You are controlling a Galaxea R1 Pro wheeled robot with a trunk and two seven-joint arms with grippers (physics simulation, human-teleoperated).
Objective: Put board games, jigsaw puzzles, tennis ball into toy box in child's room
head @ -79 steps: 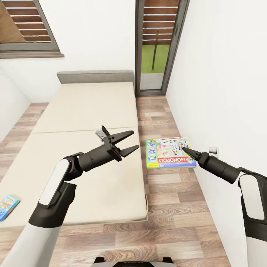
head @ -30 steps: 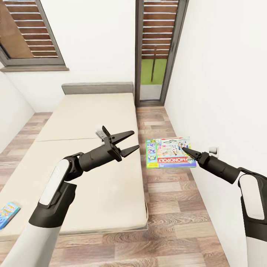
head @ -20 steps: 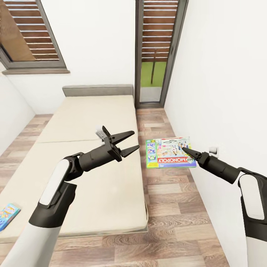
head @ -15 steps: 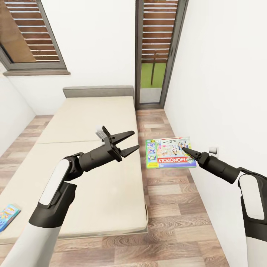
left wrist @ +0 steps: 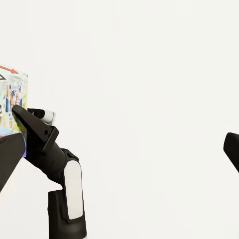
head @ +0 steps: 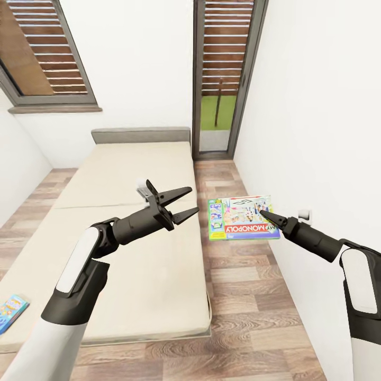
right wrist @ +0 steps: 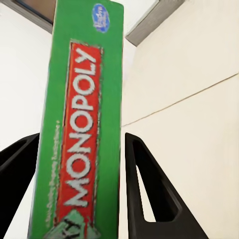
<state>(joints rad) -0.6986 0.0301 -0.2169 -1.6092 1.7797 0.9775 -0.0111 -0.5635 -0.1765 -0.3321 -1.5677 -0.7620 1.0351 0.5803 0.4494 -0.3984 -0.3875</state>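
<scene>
My right gripper (head: 264, 215) is shut on the green-edged Monopoly board game (head: 241, 218) and holds it flat in the air over the wood floor, right of the bed (head: 132, 174). In the right wrist view the game's green edge (right wrist: 82, 124) stands between the two black fingers (right wrist: 149, 199). My left gripper (head: 183, 204) hangs open and empty above the bed's right side. The left wrist view shows that game (left wrist: 10, 99) at the right gripper's tip (left wrist: 17, 112). A smaller blue board game (head: 10, 311) lies at the bed's near left corner. The table and toy box are out of view.
A white wall (head: 317, 106) runs close along my right arm. A glass door with slats (head: 222, 79) stands past the bed's grey headboard (head: 140, 135), and a window (head: 42, 58) is at the far left. A strip of wood floor (head: 243, 296) lies between bed and wall.
The whole picture has shifted: bed, window and door sit lower and farther off, so the camera has moved. Both arms and the held Monopoly game keep their places.
</scene>
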